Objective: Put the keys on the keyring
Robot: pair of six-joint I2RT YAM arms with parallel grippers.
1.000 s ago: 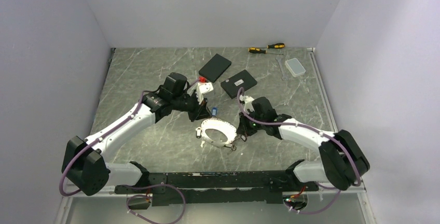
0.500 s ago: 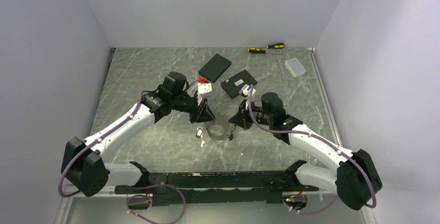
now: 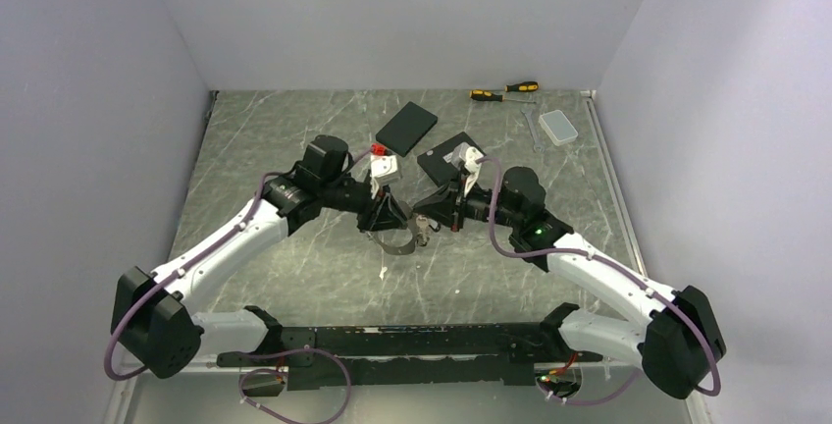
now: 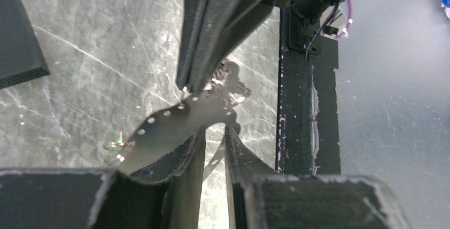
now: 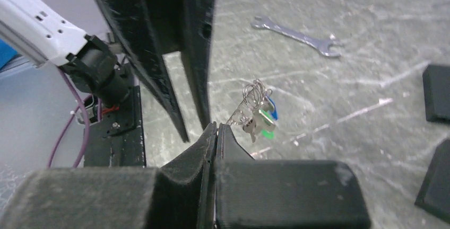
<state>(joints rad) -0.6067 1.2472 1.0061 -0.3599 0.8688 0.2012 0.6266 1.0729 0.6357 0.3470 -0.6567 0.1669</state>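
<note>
My right gripper [image 5: 216, 125] is shut on the edge of the flat grey keyring, which runs to a bunch of keys [image 5: 258, 115] with blue and green heads. In the top view it [image 3: 421, 209] points left, tip to tip with my left gripper [image 3: 389, 226]. The grey keyring [image 3: 397, 243] curves just below both tips. My left gripper [image 4: 215, 130] has a narrow gap between its fingers, and table and part of the ring show through it. In the left wrist view a dark curved strip with bright dots [image 4: 175, 120] lies beyond the fingers; it is the ring. The right fingers [image 4: 212, 27] hold its edge.
Two flat black boxes [image 3: 406, 127] [image 3: 450, 157] lie behind the grippers. Yellow-and-black screwdrivers [image 3: 505, 90], a clear plastic box [image 3: 559, 127] and a wrench [image 5: 297, 34] lie at the back right. A black rail [image 3: 392, 345] runs along the near edge.
The right gripper has risen from the table and swung up and left to meet the left gripper. The ring no longer lies flat and pale on the table but sits just under both tips.
</note>
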